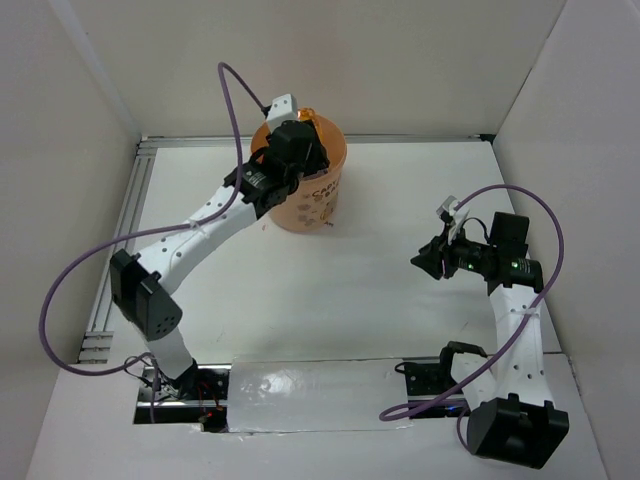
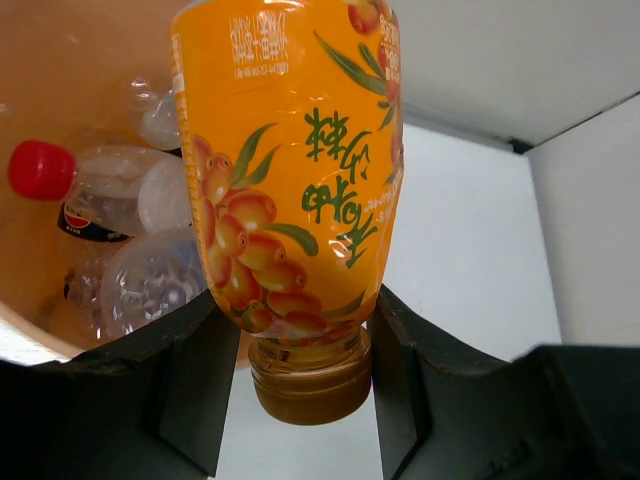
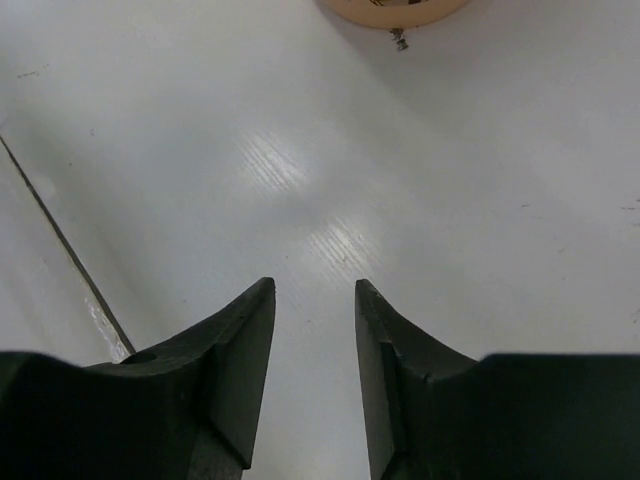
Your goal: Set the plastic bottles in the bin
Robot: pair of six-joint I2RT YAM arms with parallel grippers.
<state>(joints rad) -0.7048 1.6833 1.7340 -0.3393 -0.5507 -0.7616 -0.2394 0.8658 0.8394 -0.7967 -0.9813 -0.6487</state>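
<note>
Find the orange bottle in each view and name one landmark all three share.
Top: mostly hidden under the left claw, over the bin.
Left wrist: orange bottle at centre, cap lowest, gripped.
Right wrist: not in it.
Shared landmark: the bin, its inside at left in the left wrist view, its base at the right wrist view's top edge.

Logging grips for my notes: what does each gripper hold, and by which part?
Left gripper holds the orange bottle by its shoulder, beside the cap, above the bin. Right gripper holds nothing, jaws apart.
</note>
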